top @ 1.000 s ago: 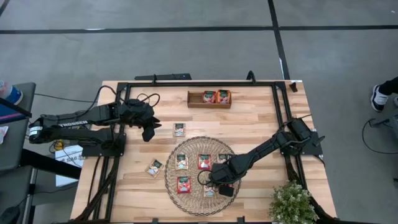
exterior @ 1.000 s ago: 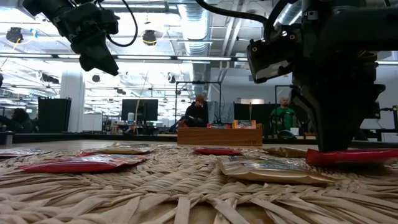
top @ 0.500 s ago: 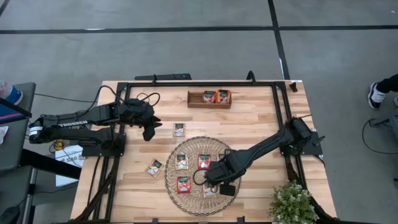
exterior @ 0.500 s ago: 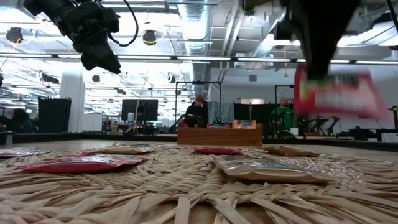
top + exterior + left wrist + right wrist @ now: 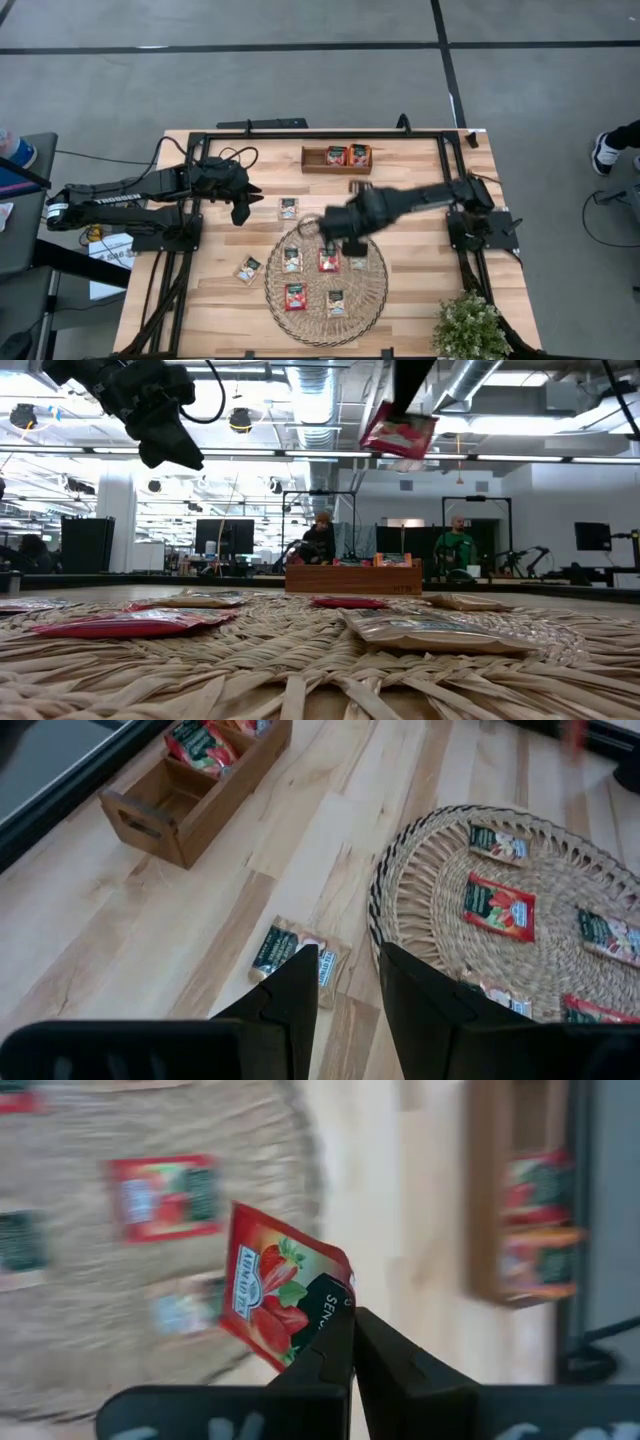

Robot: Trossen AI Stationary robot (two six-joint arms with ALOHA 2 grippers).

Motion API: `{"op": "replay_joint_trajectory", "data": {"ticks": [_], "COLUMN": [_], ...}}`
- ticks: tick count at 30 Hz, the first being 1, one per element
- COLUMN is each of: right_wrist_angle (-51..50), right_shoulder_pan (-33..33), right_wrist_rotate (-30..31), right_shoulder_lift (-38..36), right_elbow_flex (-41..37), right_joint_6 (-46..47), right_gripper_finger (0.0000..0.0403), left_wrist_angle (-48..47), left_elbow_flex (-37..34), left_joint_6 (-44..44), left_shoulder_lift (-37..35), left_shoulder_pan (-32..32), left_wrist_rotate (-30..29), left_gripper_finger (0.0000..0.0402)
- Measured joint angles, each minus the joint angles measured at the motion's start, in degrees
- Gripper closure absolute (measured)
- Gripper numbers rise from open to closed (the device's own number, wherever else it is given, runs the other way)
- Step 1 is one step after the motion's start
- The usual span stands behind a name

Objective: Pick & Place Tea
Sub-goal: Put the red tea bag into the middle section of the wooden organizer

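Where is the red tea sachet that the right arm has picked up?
The red tea sachet hangs pinched in the right end effector, lifted above the woven mat's far edge, between mat and wooden tray.

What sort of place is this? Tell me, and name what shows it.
Probably an open-plan robotics lab or workshop: exposed ceiling ducts, monitors on benches, people seated behind the wooden table, which carries a black frame.
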Motion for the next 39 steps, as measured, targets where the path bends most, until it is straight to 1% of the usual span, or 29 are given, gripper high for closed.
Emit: {"op": "replay_joint_trajectory", "data": {"ticks": [5,8,11,14,18,21,26,28,35,39], "right_wrist_angle": [0.08,0.57,3.40,7.83,12.34,15.96,21.59,21.47,22.95,25.47], "right_shoulder_pan": [-9.19,-15.14,-21.00,-26.26,-31.79,-33.76,-34.42,-34.57,-34.99,-35.18], "right_wrist_rotate": [4.93,6.45,6.74,6.72,6.27,4.72,3.27,2.14,1.97,2.11], "right_shoulder_lift": [0.11,0.11,0.11,0.11,0.11,0.36,2.45,4.03,10.18,12.50], "right_elbow_flex": [0.07,0.07,0.07,0.07,0.07,0.07,0.01,-0.17,-0.17,-0.15], "right_joint_6": [-10.38,-17.29,-25.31,-32.74,-39.33,-44.98,-52.50,-54.29,-57.05,-59.27], "right_gripper_finger": [0.0403,0.0403,0.0403,0.0403,0.0403,0.0403,0.0403,0.0403,0.0403,0.0403], "left_wrist_angle": [0.85,2.85,5.77,7.53,8.23,8.24,8.24,8.23,7.65,7.64], "left_elbow_flex": [0.00,0.00,0.00,0.00,-0.02,0.00,-0.02,-0.01,0.00,-0.02], "left_joint_6": [1.34,1.32,1.32,0.53,-0.57,-1.90,-3.46,-3.74,-5.28,-5.35], "left_shoulder_lift": [0.00,0.00,0.00,0.00,0.00,0.02,0.01,0.00,0.02,0.02], "left_shoulder_pan": [0.00,0.00,0.00,0.00,0.02,0.02,0.02,0.02,0.09,0.08], "left_wrist_rotate": [-0.02,-0.21,-0.38,-2.41,-5.49,-7.79,-10.20,-10.66,-10.80,-10.84], "left_gripper_finger": [0.0301,0.0301,0.0301,0.0301,0.0301,0.0301,0.0301,0.0301,0.0301,0.0301]}}
